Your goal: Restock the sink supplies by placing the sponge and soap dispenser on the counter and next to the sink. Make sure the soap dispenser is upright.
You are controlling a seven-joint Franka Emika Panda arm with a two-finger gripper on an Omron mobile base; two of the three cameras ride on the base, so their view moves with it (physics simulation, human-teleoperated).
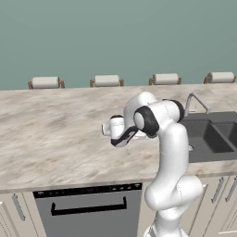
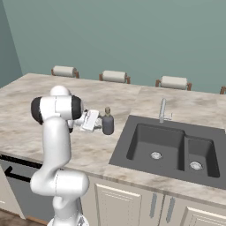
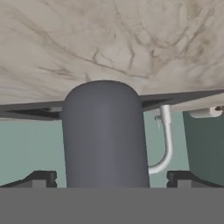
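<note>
In the left base view the robot's own arm hides the soap dispenser (image 2: 107, 123) beside the sink (image 1: 212, 139), whose right end the picture edge cuts off, and the hand view cuts off the bottle's pump end.

Four white stools (image 1: 45, 82) line the far edge before a teal wall (image 1: 115, 37), while a dishwasher (image 1: 88, 210) with a dark handle sits below, beside cream cabinet doors (image 2: 126, 205) with silver handles.

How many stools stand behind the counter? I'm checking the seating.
4, in a row along the counter's far edge: far-left stool, second stool, third stool, far-right stool. More may sit off-frame.
</note>
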